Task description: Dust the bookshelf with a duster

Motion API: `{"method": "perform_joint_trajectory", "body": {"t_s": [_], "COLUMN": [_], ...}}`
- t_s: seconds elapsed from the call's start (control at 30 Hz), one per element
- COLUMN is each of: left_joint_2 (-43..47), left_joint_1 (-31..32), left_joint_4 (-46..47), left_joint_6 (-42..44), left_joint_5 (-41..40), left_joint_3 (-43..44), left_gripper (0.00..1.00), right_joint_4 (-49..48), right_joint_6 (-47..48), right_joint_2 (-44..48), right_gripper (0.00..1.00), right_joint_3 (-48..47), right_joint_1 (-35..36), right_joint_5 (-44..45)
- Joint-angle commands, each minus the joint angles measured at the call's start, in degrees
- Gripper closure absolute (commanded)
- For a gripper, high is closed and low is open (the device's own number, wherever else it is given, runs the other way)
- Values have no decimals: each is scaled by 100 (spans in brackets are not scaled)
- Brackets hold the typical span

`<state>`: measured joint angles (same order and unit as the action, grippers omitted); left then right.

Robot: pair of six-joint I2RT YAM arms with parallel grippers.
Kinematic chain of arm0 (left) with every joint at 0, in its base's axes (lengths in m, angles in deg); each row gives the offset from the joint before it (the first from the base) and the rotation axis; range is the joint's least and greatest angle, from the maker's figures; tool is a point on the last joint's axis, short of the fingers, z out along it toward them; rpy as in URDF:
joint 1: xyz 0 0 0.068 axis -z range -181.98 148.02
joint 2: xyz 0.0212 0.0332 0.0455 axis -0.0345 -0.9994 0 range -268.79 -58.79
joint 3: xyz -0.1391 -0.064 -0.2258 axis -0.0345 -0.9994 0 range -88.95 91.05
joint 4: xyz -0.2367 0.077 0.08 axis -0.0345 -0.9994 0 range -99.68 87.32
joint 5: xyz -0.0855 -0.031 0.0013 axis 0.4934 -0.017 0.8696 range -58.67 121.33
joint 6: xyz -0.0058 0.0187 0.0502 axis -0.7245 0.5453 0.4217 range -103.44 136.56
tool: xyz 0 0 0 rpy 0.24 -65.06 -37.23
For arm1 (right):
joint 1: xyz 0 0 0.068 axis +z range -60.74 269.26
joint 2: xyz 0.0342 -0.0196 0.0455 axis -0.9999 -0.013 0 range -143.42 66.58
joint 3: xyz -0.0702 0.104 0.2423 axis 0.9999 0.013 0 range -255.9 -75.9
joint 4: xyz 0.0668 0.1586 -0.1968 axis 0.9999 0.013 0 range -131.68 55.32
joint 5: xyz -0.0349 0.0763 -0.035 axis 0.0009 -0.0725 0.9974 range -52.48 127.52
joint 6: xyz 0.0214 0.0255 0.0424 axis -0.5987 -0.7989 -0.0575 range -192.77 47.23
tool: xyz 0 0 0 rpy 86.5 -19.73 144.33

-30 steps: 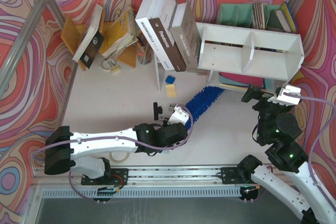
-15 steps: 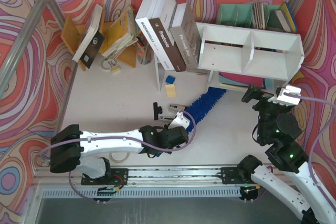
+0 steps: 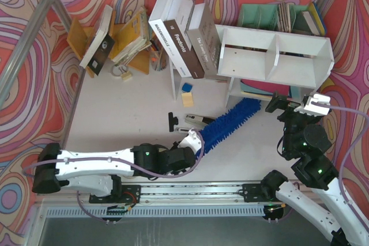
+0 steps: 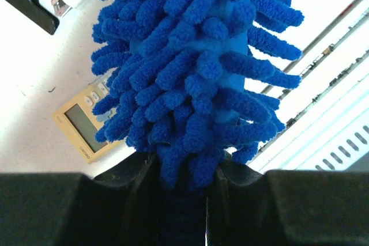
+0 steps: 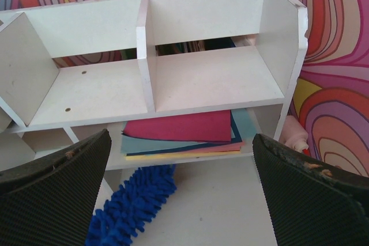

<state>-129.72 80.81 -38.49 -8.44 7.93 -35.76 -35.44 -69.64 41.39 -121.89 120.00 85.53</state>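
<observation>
The duster (image 3: 230, 122) slants across the desk (image 3: 127, 113), its fluffy head pointing up and right, tip near the bookshelf's (image 3: 277, 50) lower level. The left tool (image 3: 195, 141) is clamped on the base of its head. The right tool (image 3: 295, 106) gapes wide, empty. Some lettering on the book spines (image 3: 184, 41) is large enough to read.

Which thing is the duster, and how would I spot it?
Start at the wide white bookshelf on the right. From in front of its left half, the duster slants toward the left claw gripping it. Nothing else is fluffy and royal blue.
</observation>
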Motion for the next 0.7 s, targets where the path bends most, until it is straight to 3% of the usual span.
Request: {"method": "perform_joint_trajectory", "body": {"t_s": [0.0, 0.43, 0.67], "left_joint_2": [455, 2257, 2172], "left_joint_1": [294, 500, 493], "left_joint_4": [-244, -1298, -1541], "left_joint_6": [138, -686, -1018], "left_joint_5": [-302, -1378, -1353], "left_joint_3": [-16, -227, -403], "left_gripper": [100, 100, 100], "right_joint_4": [-256, -255, -238], "right_joint_6": [98, 104, 77], "right_joint_2": [-36, -72, -83], "right_gripper": [1, 1, 1], "right_joint_3": [29, 21, 20], "right_joint_1": [2, 4, 2], "right_joint_5": [112, 139, 146]}}
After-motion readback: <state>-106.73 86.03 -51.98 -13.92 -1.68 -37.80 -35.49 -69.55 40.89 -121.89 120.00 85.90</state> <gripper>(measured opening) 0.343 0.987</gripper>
